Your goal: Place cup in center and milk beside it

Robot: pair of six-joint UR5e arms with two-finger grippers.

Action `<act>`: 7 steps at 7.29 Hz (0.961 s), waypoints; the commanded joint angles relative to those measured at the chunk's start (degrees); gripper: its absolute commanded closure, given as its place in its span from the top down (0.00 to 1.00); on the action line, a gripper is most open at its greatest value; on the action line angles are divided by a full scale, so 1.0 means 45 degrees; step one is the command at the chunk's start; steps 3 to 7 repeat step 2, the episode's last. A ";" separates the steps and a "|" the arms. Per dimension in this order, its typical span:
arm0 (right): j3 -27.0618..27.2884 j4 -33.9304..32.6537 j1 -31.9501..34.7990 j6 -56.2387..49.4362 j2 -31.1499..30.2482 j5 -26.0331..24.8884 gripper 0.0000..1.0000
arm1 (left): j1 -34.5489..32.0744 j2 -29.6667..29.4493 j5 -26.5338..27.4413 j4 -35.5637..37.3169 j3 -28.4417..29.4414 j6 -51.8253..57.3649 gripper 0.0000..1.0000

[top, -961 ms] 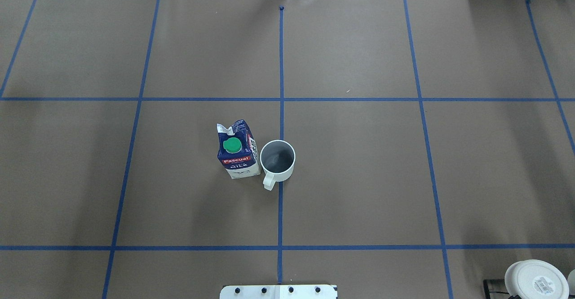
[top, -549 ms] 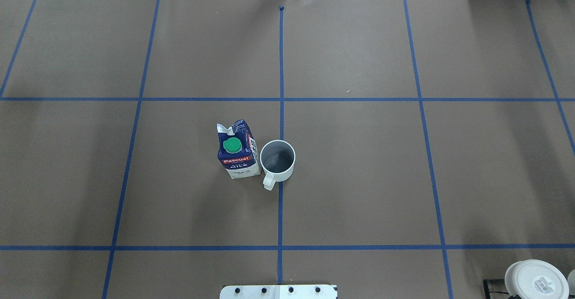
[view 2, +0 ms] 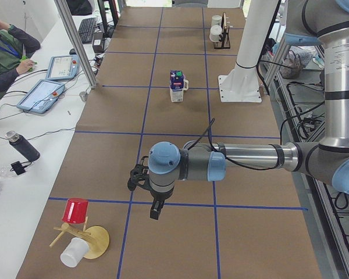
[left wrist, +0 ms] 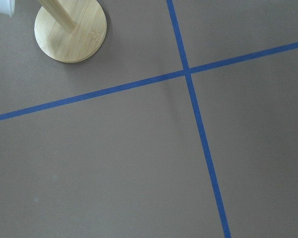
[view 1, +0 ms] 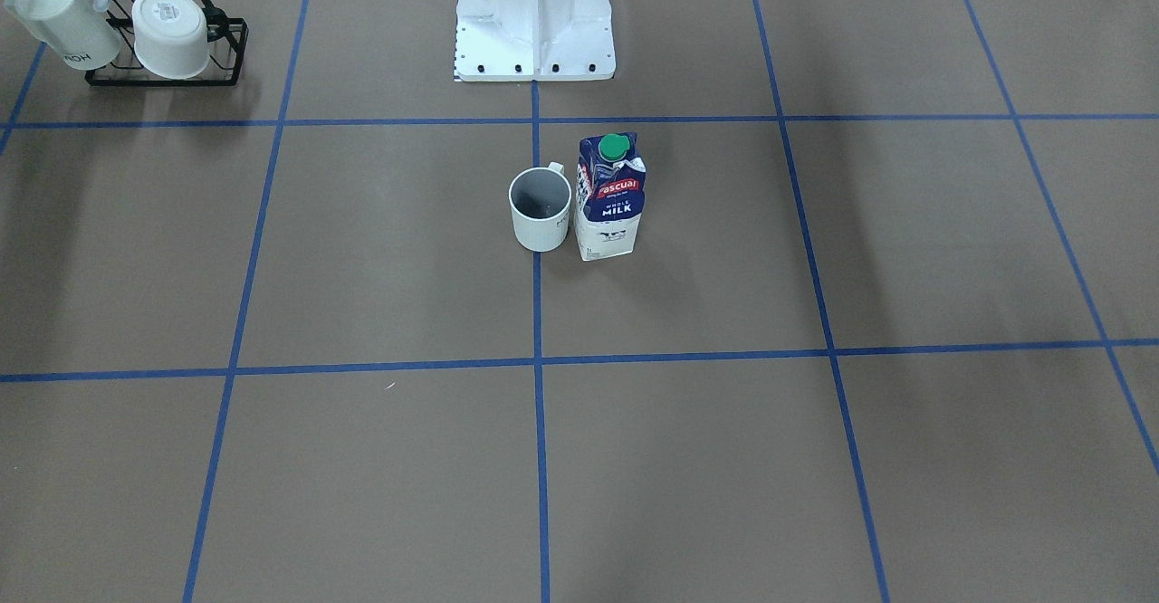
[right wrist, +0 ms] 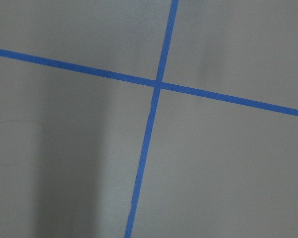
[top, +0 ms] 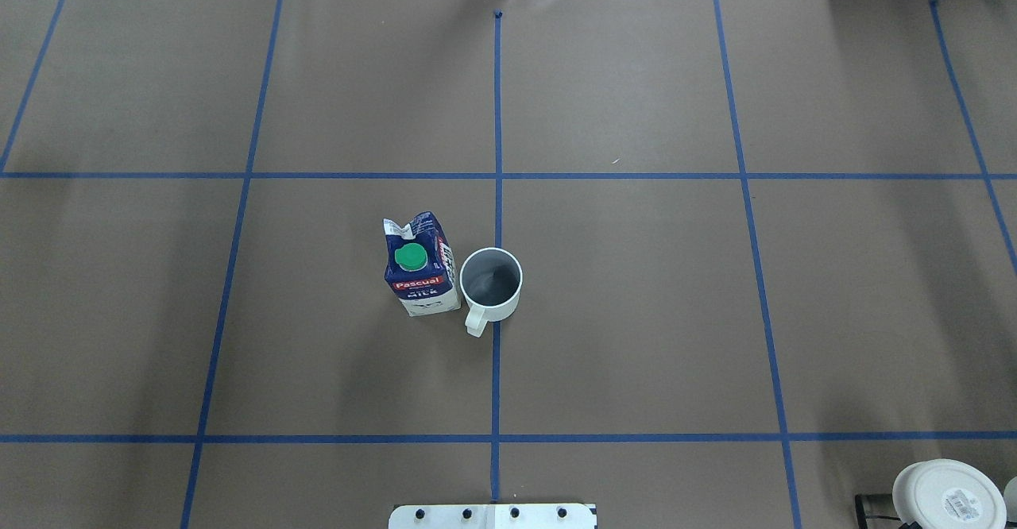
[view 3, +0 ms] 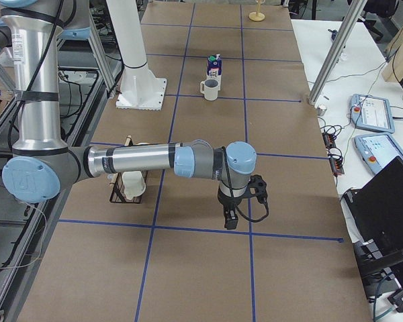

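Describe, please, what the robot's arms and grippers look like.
Both the left arm and the right arm are silver-grey metal tubes joined by rounded light-blue caps. A thin black cable loops near each wrist. The left gripper and right gripper are small and black; finer detail is too small to tell.

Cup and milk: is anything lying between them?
Nothing. In the overhead view the cup stands close beside the milk, with no object in the sliver between; the front-facing view agrees. Whether they touch is unclear.
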 commanded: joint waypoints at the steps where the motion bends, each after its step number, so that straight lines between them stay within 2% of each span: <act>1: -0.0007 0.0000 0.0000 0.0000 0.0000 0.0000 1.00 | 0.0034 -0.0003 -0.0010 -0.0009 -0.0035 -0.0029 0.98; 7: -0.0007 0.0000 0.0000 0.0000 0.0000 0.0000 1.00 | 0.0034 -0.0003 -0.0010 -0.0009 -0.0016 -0.0010 0.98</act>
